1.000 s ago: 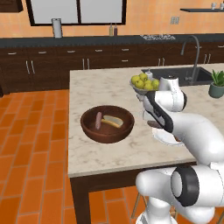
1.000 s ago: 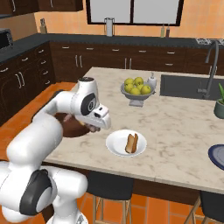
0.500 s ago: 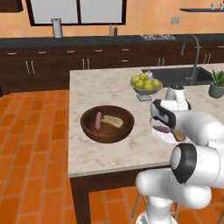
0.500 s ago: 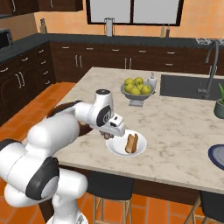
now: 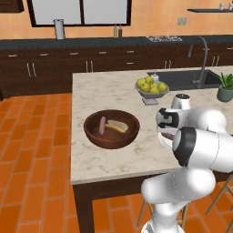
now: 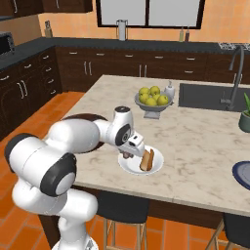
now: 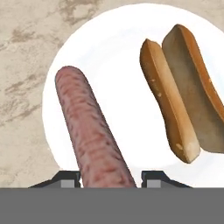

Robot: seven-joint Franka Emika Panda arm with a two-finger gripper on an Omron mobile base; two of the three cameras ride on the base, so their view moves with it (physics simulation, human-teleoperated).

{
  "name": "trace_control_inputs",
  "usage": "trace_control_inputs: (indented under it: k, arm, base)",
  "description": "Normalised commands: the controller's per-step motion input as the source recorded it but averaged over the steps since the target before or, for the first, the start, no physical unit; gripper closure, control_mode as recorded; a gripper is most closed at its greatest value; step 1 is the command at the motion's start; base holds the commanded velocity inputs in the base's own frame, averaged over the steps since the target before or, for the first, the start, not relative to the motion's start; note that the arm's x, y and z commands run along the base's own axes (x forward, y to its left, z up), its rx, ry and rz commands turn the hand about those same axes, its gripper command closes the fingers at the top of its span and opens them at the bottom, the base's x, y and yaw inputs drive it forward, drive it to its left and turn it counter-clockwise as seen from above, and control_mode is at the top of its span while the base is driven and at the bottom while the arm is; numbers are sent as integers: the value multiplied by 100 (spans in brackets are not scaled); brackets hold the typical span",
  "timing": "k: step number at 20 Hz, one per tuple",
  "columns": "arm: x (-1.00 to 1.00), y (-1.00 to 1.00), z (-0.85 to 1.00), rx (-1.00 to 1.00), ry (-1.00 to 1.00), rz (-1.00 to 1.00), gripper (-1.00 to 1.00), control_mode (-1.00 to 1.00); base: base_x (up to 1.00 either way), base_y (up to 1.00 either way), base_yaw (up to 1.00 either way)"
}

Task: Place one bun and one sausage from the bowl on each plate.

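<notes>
Held reddish-pink sausage (image 7: 94, 135) clamped in dark two-finger gripper (image 7: 109, 178) just above round white plate (image 7: 113, 65), beside 1 split tan bun (image 7: 183, 96). Risked rolling off plate if released tilted.

Marble island counter (image 6: 205, 146) carries: wooden bowl (image 5: 111, 129) toward its left end, white plate (image 6: 140, 161) near the front edge, grey pedestal fruit bowl (image 6: 152, 101) further back beside the sink, blue-grey plate (image 6: 242, 174) at the far right edge
</notes>
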Motion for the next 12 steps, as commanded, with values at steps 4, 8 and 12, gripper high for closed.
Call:
trace_control_inputs:
  k: [4, 8, 12]
  arm:
    - [0, 0, -23, 0, 0, 0, 100, -100]
    - [0, 0, -25, 0, 0, 0, 100, -100]
    - [0, 0, 0, 0, 0, 0, 100, -100]
  base:
    - [0, 0, 0]
    - [0, 0, 0]
    - [0, 0, 0]
